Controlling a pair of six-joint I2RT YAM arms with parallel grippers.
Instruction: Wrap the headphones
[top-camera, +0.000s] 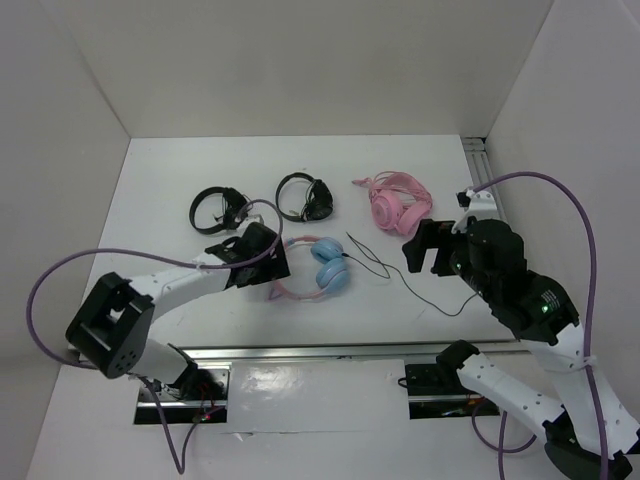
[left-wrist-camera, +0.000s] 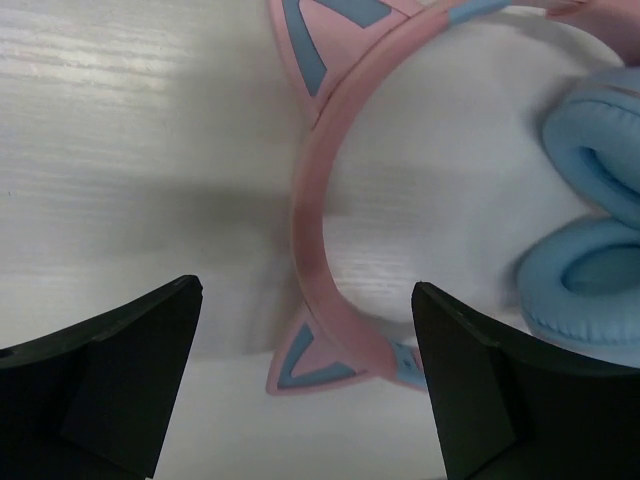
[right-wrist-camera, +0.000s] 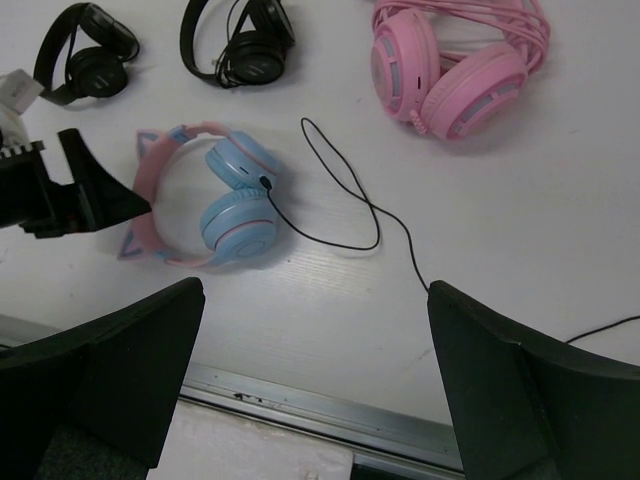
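The headphones (top-camera: 318, 268) lie flat in the middle of the table (top-camera: 170, 180). The left gripper (left-wrist-camera: 305, 295), fingers apart, faces their pink headband (left-wrist-camera: 308, 215), I think to steady it. The right gripper (right-wrist-camera: 315, 300) (also spread, holding nothing) hovers above the loose cable (right-wrist-camera: 335, 243).

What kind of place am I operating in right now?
Probably a robot lab test cell: plain white walls box in a white table, an aluminium rail runs along its near edge, and several headphones, the blue cat-ear headphones and pink headphones among them, lie spread out like props.
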